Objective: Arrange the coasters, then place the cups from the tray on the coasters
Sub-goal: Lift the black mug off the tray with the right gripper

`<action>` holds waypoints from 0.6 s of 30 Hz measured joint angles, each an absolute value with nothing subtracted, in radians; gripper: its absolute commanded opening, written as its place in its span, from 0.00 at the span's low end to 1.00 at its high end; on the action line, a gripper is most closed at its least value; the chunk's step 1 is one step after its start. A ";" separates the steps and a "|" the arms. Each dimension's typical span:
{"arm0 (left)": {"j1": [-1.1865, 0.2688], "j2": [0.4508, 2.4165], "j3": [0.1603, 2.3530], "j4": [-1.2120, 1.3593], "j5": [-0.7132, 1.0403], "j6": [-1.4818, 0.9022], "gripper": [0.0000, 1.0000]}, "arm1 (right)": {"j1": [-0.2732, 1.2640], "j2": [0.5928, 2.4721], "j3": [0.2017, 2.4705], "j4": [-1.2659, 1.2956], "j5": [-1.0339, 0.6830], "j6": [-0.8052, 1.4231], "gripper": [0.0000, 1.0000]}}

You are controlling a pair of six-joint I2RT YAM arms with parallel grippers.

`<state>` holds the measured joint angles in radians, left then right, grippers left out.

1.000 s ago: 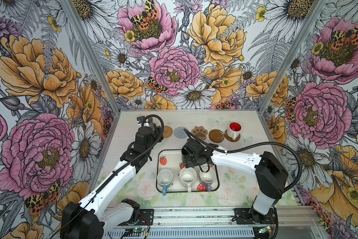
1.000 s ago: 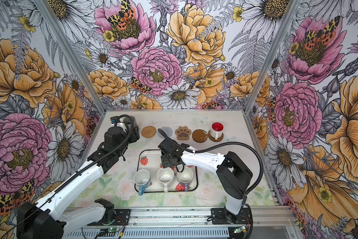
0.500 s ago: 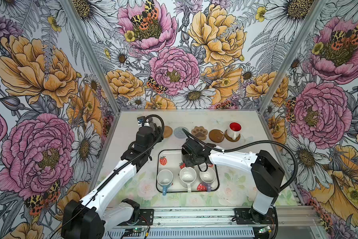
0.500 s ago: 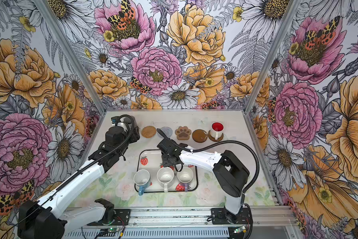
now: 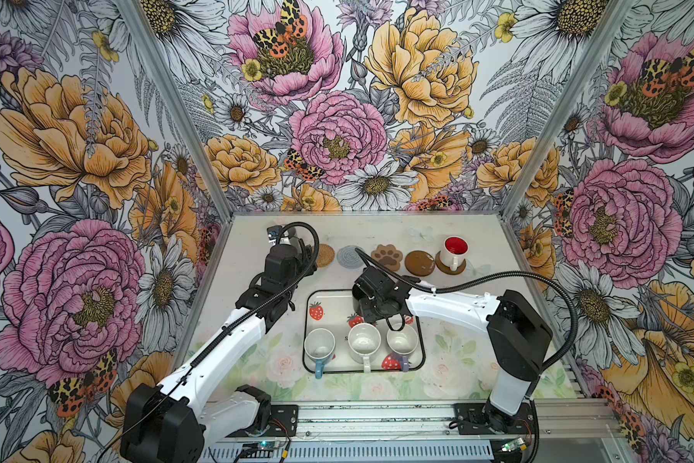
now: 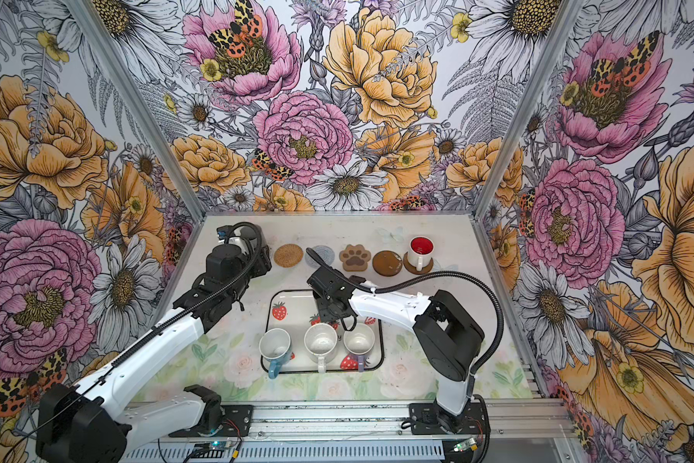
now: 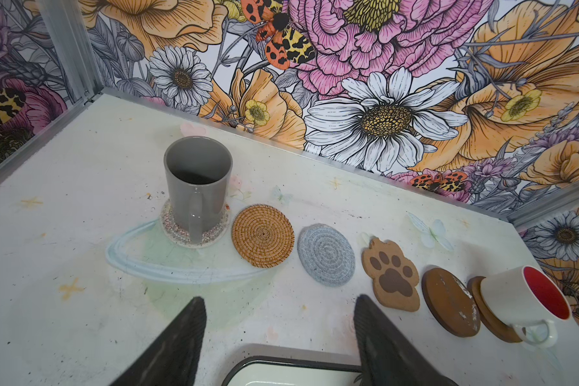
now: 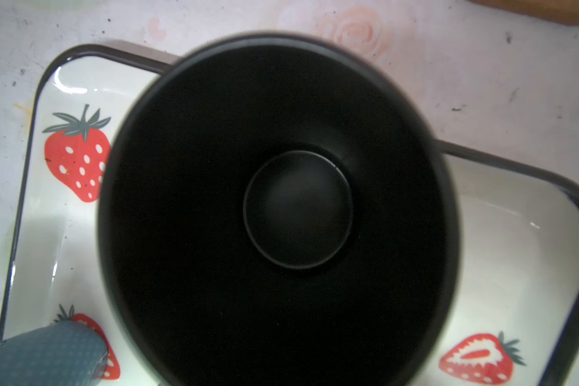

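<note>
Overhead, the tray [image 5: 333, 320] lies mid-table, with the light blue mug [image 5: 319, 344], white mug [image 5: 364, 340] and lilac mug [image 5: 402, 340] lined along its 6 o'clock edge. Toward its 1 o'clock corner the right gripper [image 5: 373, 308] covers the black mug [image 8: 281, 207]. The mug's dark bowl fills the right wrist view. No finger shows there, so I cannot tell whether the pincer has closed on it.

At 12 o'clock from the tray runs a row:
- patterned coaster [image 7: 174, 230] under the grey mug [image 7: 197, 187]
- rattan coaster [image 7: 263, 235]
- grey woven coaster [image 7: 326, 255]
- paw coaster [image 7: 391, 274]
- brown disc [image 7: 448, 300]
- second brown disc [image 7: 482, 314] under the red-lined mug [image 7: 522, 297]

The left arm [image 5: 281, 264] hides the grey mug in both top views, and a cable [image 6: 317, 258] crosses the grey woven coaster. The left gripper [image 7: 278, 300], at 11 o'clock from the tray, is spread wide with nothing between its fingers.
</note>
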<state>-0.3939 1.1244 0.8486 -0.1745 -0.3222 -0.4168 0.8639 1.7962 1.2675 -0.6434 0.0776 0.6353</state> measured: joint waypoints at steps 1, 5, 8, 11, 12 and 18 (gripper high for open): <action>-0.394 1.126 0.849 -0.175 -0.321 -0.417 0.72 | 0.863 1.796 1.267 -0.646 0.078 0.634 0.26; -0.394 1.133 0.849 -0.175 -0.321 -0.417 0.71 | 0.863 1.798 1.267 -0.652 0.079 0.630 0.15; -0.394 1.136 0.849 -0.175 -0.320 -0.417 0.72 | 0.862 1.799 1.267 -0.649 0.083 0.628 0.05; -0.394 1.136 0.849 -0.175 -0.320 -0.417 0.71 | 0.862 1.800 1.267 -0.648 0.083 0.628 0.00; -0.394 1.136 0.849 -0.175 -0.320 -0.417 0.71 | 0.862 1.800 1.267 -0.648 0.083 0.628 0.00; -0.394 1.137 0.849 -0.175 -0.320 -0.417 0.72 | 0.862 1.800 1.267 -0.649 0.086 0.619 0.00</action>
